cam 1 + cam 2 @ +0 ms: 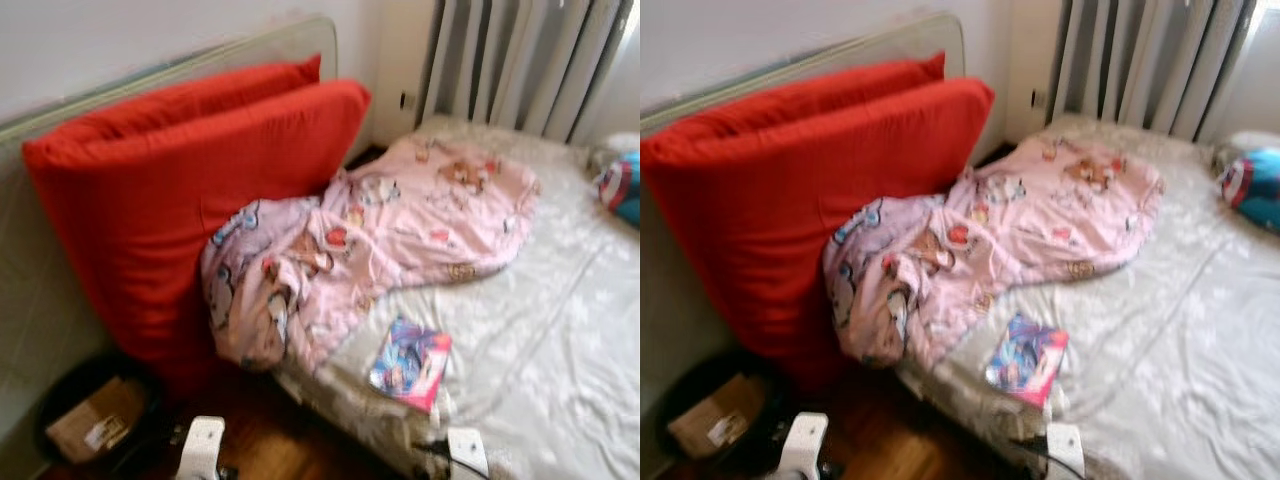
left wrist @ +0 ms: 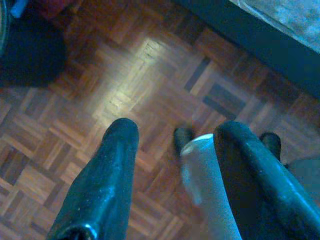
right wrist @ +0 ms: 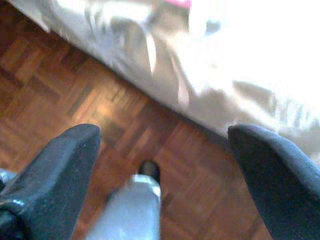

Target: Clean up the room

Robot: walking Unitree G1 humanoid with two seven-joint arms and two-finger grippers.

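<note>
I see a bed [image 1: 560, 340] with a pale sheet ahead of me; a crumpled pink blanket [image 1: 380, 240] lies across its near corner and spills over the edge, touching a big red cushion [image 1: 190, 190] propped against the wall; a colourful book [image 1: 410, 365] lies flat on the sheet just beside the blanket, close to the bed's edge; a blue and red toy [image 1: 620, 185] sits at the far right of the bed; a dark bin [image 1: 95, 415] holding cardboard stands on the parquet floor [image 2: 125, 90] below the cushion. My left gripper [image 2: 175, 135] hangs over the floor, fingers apart and empty; my right gripper [image 3: 165, 135] hangs by the bed's edge, fingers spread wide, holding nothing.
</note>
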